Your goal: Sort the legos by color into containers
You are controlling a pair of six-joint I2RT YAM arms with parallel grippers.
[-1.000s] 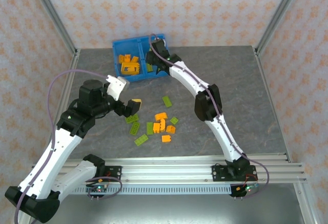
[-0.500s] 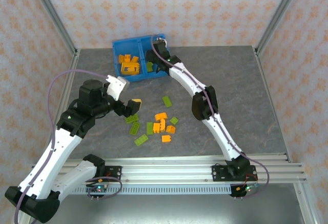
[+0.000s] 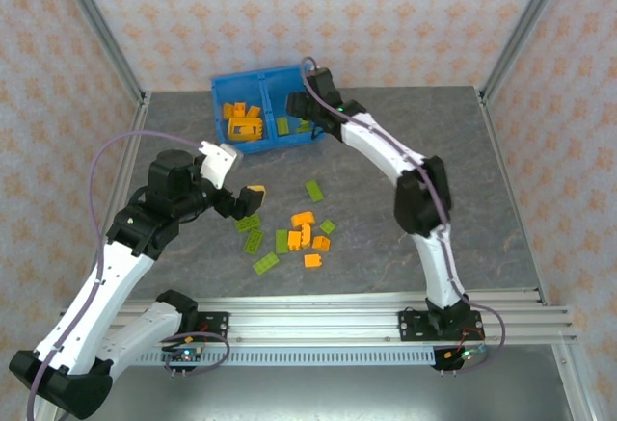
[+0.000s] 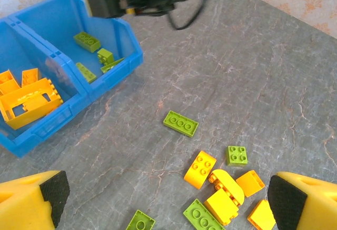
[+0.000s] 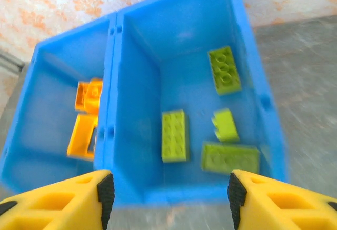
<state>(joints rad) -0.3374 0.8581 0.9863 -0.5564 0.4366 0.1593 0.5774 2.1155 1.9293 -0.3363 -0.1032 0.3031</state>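
**Green side filling, both tools empty**

The bright blue rectangular plastic bin (image 3: pixel 224 86) sits at the far edge of the grey stone-patterned worktop (image 3: pixel 463 171). Its central divider (image 5: pixel 112 82) keeps the colours apart. Four lime green studded plastic bricks (image 5: pixel 174 135) lie on the floor of the right compartment. The orange studded plastic bricks (image 5: pixel 87 111) and the larger orange piece (image 4: pixel 29 103) are in the left one. That split looks deliberate, since each compartment holds a single colour.

A mixed scatter of loose bricks (image 3: pixel 299 233), orange and green, lies unsorted in the middle of the worktop, well apart from the bin. One flat green brick (image 4: pixel 180 123) lies a little apart from that scatter, on the bin's side.

The right tool (image 5: pixel 168 198) hangs directly over the green compartment. Its yellow fingers (image 5: pixel 79 198) are parted, the gap between them is bare, and they touch neither bricks nor bin walls. That fits a drop-off spot for a green brick.

The left tool (image 4: pixel 168 203) hovers above the loose scatter with its padded fingers spread wide. It grips nothing and touches nothing, and it looks placed to choose a brick from below it.
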